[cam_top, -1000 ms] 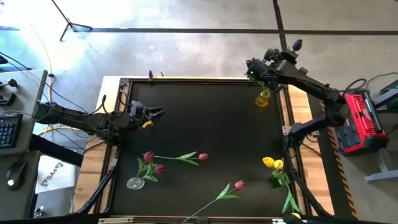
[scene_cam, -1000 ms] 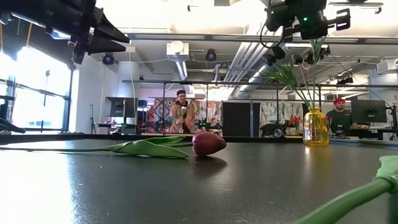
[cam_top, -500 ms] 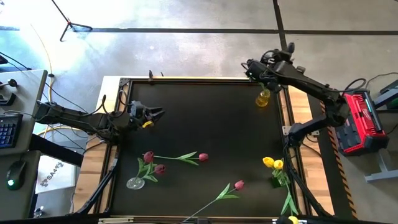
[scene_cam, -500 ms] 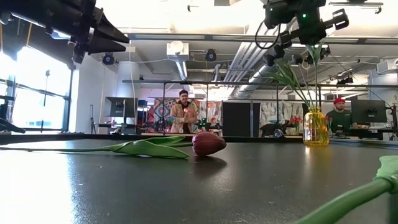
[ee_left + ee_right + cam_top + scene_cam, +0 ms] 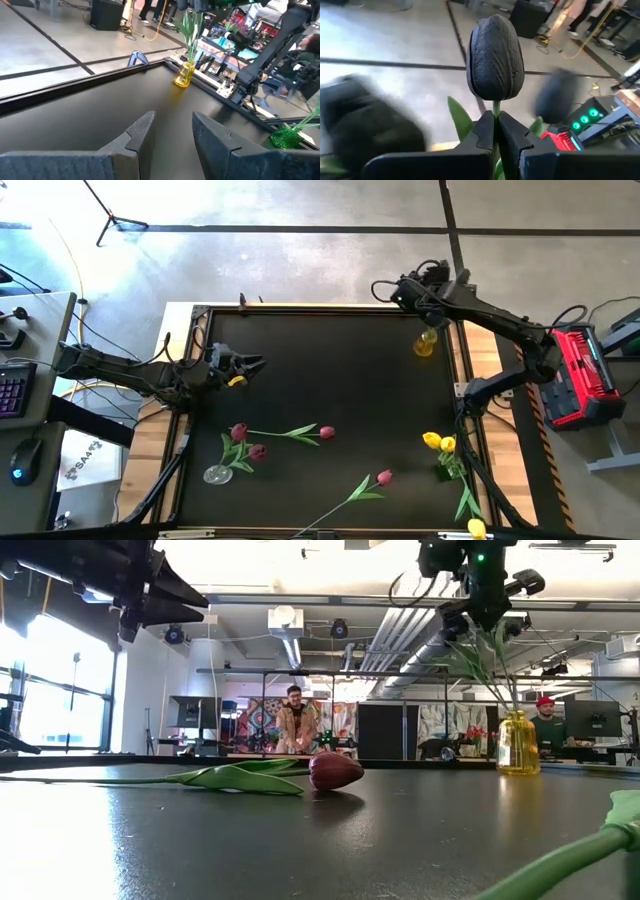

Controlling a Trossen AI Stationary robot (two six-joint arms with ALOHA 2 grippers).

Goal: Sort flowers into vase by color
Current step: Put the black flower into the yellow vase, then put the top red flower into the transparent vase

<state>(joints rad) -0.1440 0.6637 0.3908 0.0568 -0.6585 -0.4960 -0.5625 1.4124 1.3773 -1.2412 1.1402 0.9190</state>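
My right gripper point(image 5: 398, 292) is over the table's far right corner, shut on a near-black tulip point(image 5: 495, 57). The tulip's green stem point(image 5: 503, 675) slants down into a yellow vase point(image 5: 518, 745) that stands on the table. My left gripper point(image 5: 172, 132) hovers open and holds nothing at the table's left side point(image 5: 245, 363). Two pink tulips point(image 5: 327, 433) stand in a clear vase at the near left, and one lies flat beside it. Two yellow tulips point(image 5: 438, 442) stand in a green vase point(image 5: 443, 472) at the near right. One dark red tulip point(image 5: 335, 770) lies in front of the low camera. My right gripper pinches the tulip's stem just under the head point(image 5: 495, 111) between its two fingers. The fingers lie across the stem and slant down from above the far edge. The head stands above the fingers, and the stem hangs below them with its lower end in the yellow vase's neck point(image 5: 516, 718).
The middle of the black table top point(image 5: 340, 380) is bare. Another pink tulip point(image 5: 384, 477) lies near the front edge. A red box point(image 5: 580, 375) and cables sit off the right edge. People stand in the room beyond the table.
My right gripper has rolled about its wrist and gone a little toward the table's left along the far edge, still shut on the dark tulip. The stem now leans more, and the yellow vase has shifted slightly toward the right edge.
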